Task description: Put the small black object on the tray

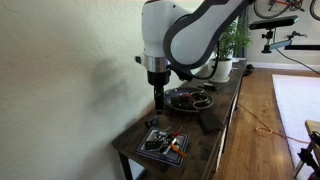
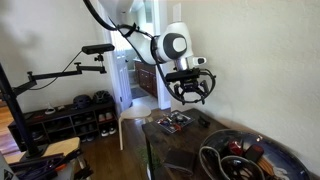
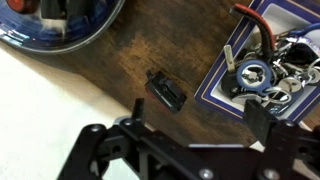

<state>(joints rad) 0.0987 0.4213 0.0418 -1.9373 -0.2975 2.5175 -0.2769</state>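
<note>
The small black object (image 3: 166,88) lies on the dark wooden table between the tray and the patterned mat, seen in the wrist view. The tray (image 3: 98,27) is a round dark blue dish at the top left there, and it also shows in both exterior views (image 1: 176,104) (image 2: 214,153). My gripper (image 3: 205,115) is open and empty, hovering above the table with the small black object just ahead of its left finger. It hangs from the white arm in both exterior views (image 1: 158,97) (image 2: 190,96). The object is small but visible in the exterior views.
A square patterned mat (image 3: 225,80) with keys and small metal items lies to the right; it also shows in both exterior views (image 1: 163,144) (image 2: 175,122). A larger black lump (image 1: 206,123) lies near the table's edge. A potted plant (image 1: 232,45) stands at the far end.
</note>
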